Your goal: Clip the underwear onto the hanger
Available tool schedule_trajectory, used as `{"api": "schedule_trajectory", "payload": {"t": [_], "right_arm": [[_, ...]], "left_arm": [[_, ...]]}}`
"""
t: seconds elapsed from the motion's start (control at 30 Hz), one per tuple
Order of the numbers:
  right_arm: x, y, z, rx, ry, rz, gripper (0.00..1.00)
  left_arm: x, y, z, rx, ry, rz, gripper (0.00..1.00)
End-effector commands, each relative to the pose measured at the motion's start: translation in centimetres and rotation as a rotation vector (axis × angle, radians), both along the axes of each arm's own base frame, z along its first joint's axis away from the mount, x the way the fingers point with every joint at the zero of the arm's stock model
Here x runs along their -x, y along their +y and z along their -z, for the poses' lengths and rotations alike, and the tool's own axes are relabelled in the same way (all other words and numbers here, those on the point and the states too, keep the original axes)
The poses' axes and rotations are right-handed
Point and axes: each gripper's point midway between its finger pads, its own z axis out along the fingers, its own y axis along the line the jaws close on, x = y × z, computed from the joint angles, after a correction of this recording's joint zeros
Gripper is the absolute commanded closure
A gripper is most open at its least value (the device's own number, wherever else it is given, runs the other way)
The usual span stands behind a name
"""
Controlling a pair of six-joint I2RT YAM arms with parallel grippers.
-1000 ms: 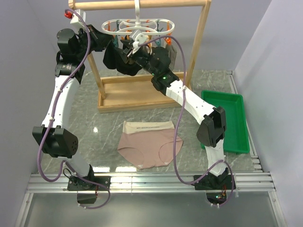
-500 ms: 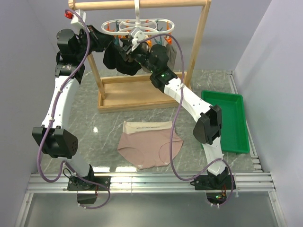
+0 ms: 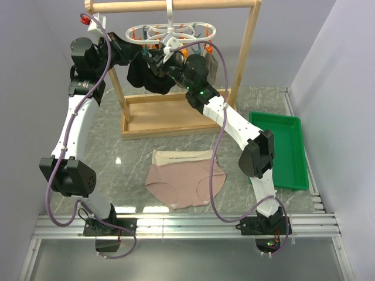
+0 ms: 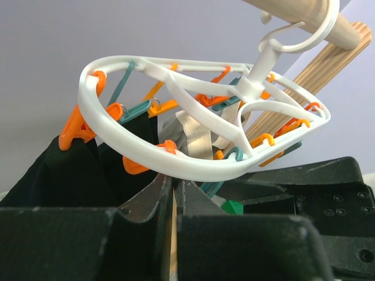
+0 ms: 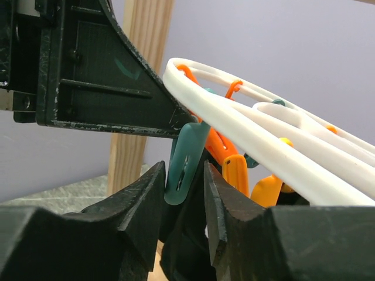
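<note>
The underwear (image 3: 184, 178) lies flat on the table, pink-beige with a cream waistband, away from both grippers. The white hanger (image 3: 171, 30) hangs by its hook from the rack bar, with orange and teal pegs below it. My left gripper (image 3: 132, 51) is at the hanger's left end; in the left wrist view it (image 4: 174, 178) is shut, tips just under the white ring (image 4: 193, 167). My right gripper (image 3: 159, 58) is under the hanger's middle. In the right wrist view it (image 5: 184, 170) stands open around a teal peg (image 5: 184, 158), with black fabric behind.
A black garment (image 3: 146, 75) hangs from pegs on the hanger's left, a grey-taupe one (image 3: 214, 63) on its right. The wooden rack (image 3: 170, 114) stands at the back of the table. A green tray (image 3: 281, 146) sits at the right.
My right arm has shifted slightly left, bringing its gripper closer under the hanger. The left arm and the underwear have not moved.
</note>
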Motion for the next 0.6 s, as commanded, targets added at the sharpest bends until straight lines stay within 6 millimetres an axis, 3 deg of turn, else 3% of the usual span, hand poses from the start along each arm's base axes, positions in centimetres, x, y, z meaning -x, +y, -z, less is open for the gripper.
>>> {"api": "schedule_trajectory", "payload": {"t": [0.0, 0.27, 0.37, 0.4, 0.47, 0.5, 0.57], "right_arm": [[0.6, -0.8, -2.0, -0.027, -0.033, -0.002, 0.61], [0.1, -0.8, -1.6, -0.023, -0.018, 0.016, 0.6], [0.0, -1.1, -1.9, -0.032, -0.024, 0.024, 0.69], [0.0, -1.0, -1.9, -0.033, -0.023, 0.025, 0.84], [0.1, -1.1, -2.3, -0.041, -0.028, 0.024, 0.98], [0.2, -1.1, -2.4, -0.044, -0.029, 0.024, 1.0], [0.4, -1.1, -2.6, -0.045, -0.026, 0.016, 1.0]], "left_arm": [[2.5, -0.6, -3.6, 0.025, -0.092, 0.042, 1.0], [2.6, -0.7, -3.6, 0.037, -0.089, 0.052, 1.0], [2.5, -0.7, -3.4, 0.036, -0.083, 0.054, 1.0], [2.5, -0.8, -3.3, 0.038, -0.079, 0.057, 0.99], [2.6, -0.8, -3.3, 0.04, -0.074, 0.059, 0.92], [2.7, -0.8, -3.2, 0.042, -0.071, 0.062, 0.77], [3.2, -0.7, -3.4, 0.038, -0.068, 0.062, 0.61]]}}
